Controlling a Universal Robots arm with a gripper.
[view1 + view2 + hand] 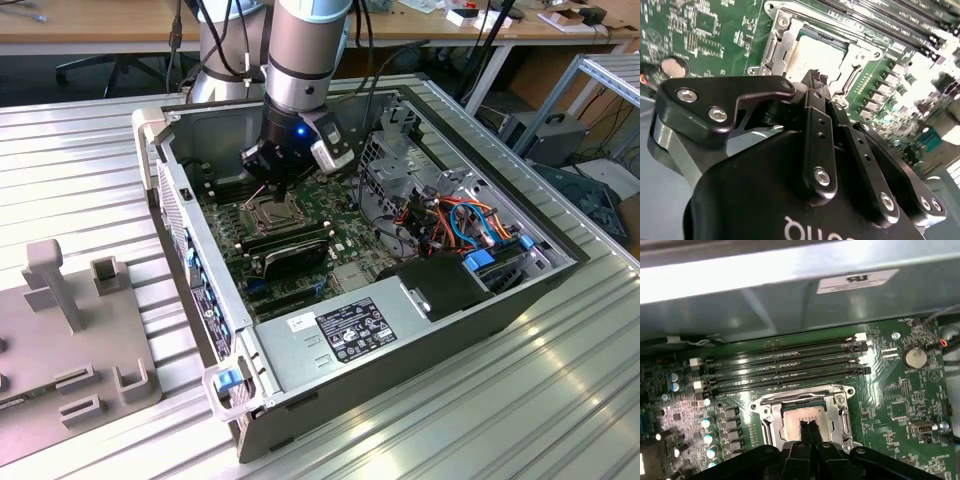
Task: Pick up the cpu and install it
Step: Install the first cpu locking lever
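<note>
On the ribbed metal table (80, 150) lies a big open computer case (190, 240), and the robot arm (300, 50) reaches down into its far part, toward the exterior view's left. Inside the case is the green board (345, 215), with long dark memory slots (785, 365) on it. Near those slots sits the square socket (765, 412) with its shiny metal frame. The gripper (807, 426) hangs right over the socket with its two fingers pressed together, and it is not pinching anything. The cpu (797, 416), a small flat silver-grey square, lies inside the socket, right under the fingertips (812, 80). I cannot tell if the tips touch it or hang just above it. I think the picking up is done and the work is at the putting-in step. Any move from here calls for a soft, straight touch, because the chip must sit flat and square in the socket. I cannot tell if the frame is locked down.
</note>
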